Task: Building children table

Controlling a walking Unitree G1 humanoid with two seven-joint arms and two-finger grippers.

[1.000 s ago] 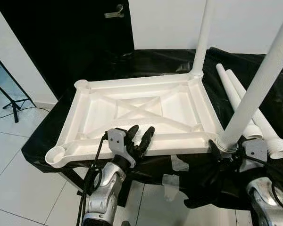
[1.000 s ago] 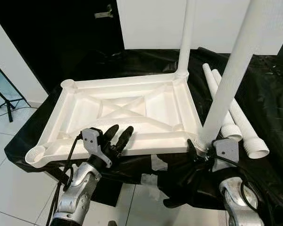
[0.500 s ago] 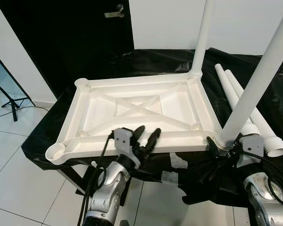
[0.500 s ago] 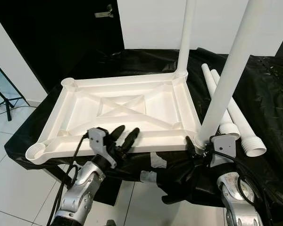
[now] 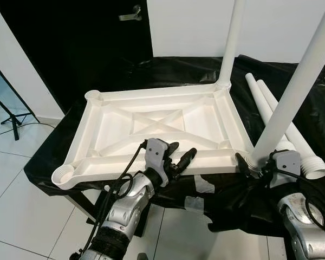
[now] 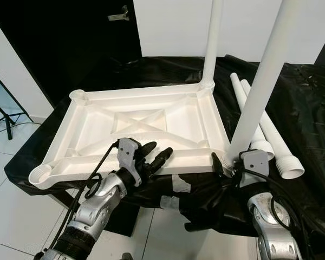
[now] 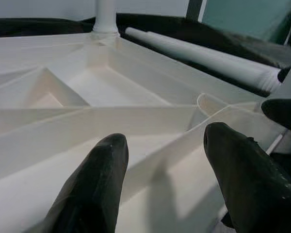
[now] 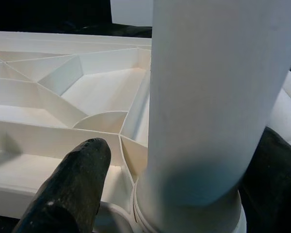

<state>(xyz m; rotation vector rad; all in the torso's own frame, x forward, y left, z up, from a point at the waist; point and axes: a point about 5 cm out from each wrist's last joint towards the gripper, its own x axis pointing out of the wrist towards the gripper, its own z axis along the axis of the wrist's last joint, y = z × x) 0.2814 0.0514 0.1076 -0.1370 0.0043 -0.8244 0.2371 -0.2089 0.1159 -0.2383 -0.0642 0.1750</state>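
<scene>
White plastic tabletop [image 5: 157,127] lies upside down, ribbed underside up with an X brace at centre, on a black-draped surface. Two white legs stand upright in its right-hand corner sockets: far right leg [image 5: 231,43] and near right leg [image 5: 295,92]. Left-hand corner sockets, near [image 5: 64,176] and far [image 5: 93,96], are open. Two loose white legs [image 5: 284,127] lie side by side right of the tabletop

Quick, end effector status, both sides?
Left end effector: open, empty, at the tabletop near edge.
Right end effector: around the near-right leg base.
</scene>
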